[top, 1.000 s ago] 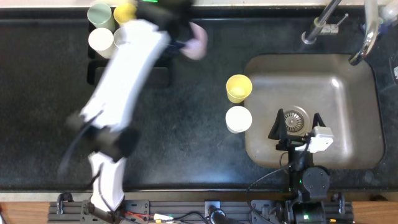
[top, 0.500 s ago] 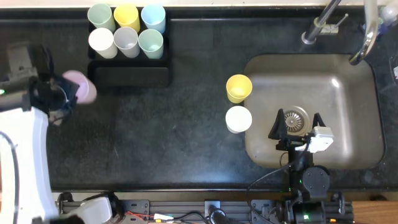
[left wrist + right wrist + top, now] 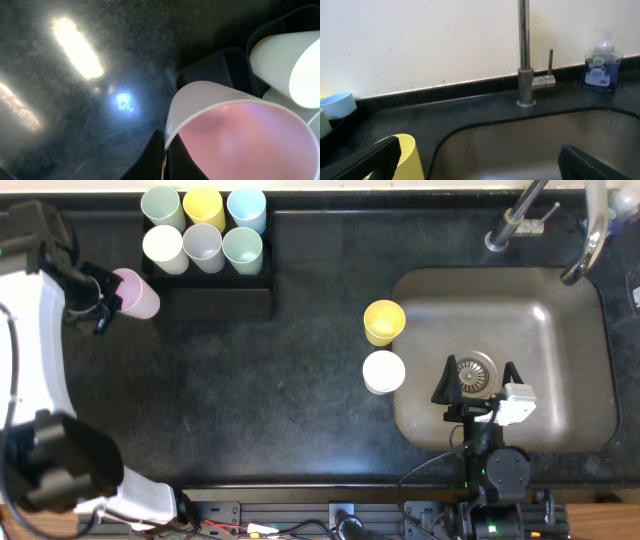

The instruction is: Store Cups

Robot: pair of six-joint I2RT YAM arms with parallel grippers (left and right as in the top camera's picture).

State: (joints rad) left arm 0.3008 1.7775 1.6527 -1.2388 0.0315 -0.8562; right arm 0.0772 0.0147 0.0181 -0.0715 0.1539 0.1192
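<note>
The left gripper [image 3: 95, 290] is pinching the pink cup [image 3: 135, 292] at its rim, just left of the rack [image 3: 215, 305]; light and thin-walled, it is likely calling for gentle pressure. The right gripper [image 3: 477, 377] is gaping wide, well right of the rack

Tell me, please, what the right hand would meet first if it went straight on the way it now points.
Probably the faucet behind the sink, which stands dead ahead of the right hand; if it runs low, the sink's far wall comes first.
</note>
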